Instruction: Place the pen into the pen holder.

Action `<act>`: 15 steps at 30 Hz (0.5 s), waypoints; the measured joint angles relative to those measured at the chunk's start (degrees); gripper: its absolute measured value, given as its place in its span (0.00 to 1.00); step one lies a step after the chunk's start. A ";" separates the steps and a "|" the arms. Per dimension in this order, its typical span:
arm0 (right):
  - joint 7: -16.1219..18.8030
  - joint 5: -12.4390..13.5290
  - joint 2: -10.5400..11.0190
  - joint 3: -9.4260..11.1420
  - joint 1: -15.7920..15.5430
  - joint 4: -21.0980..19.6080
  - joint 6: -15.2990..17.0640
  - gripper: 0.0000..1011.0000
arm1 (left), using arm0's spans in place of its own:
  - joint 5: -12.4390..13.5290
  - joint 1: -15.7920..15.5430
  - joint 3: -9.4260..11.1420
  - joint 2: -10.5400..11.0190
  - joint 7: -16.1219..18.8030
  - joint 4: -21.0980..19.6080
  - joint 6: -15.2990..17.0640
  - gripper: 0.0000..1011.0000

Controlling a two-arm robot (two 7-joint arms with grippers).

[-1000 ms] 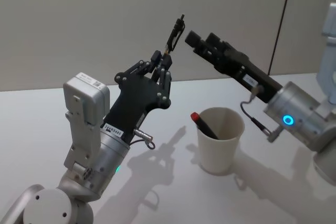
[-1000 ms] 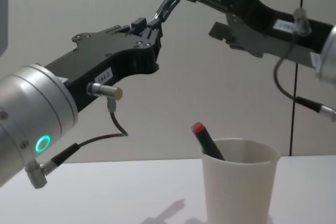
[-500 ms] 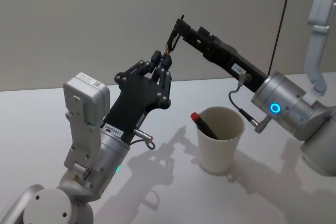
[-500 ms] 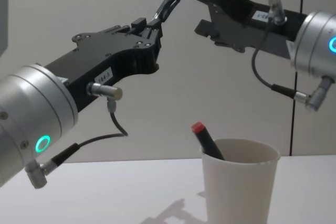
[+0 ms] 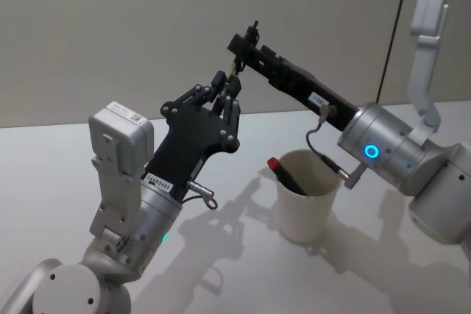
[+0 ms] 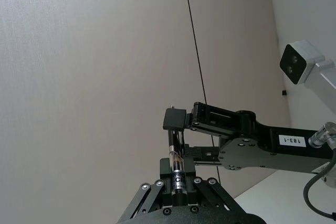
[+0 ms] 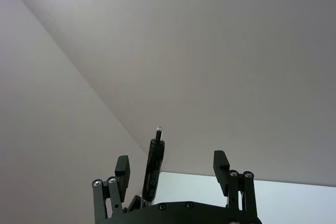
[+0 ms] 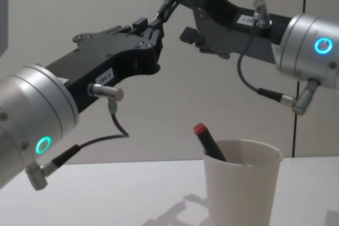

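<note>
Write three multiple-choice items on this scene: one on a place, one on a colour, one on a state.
1. Where is the red-capped marker?
A. Inside the paper cup
B. Lying beside it
C. Under it

2. What colour is the paper cup?
A. Blue
B. White
C. Black

3. How does the right tool stand at the pen?
A. Shut on it
B. Open, a finger either side
C. Far from it

Answers:
1 A: its cap sticks up above the rim.
2 B: the wall is plain white.
3 B: the right wrist view shows gaps on both sides, while the left tool is shut on the pen.
</note>
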 joint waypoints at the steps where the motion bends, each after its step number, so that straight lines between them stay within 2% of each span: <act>1: 0.04 0.07 -0.04 -0.09 0.05 0.08 0.11 0.99 | 0.00 0.00 0.00 0.00 0.00 0.00 0.00 0.14; 15: 0.56 1.95 -0.56 -0.96 0.54 0.91 0.74 0.99 | 0.00 0.00 0.00 0.00 0.00 0.00 0.00 0.14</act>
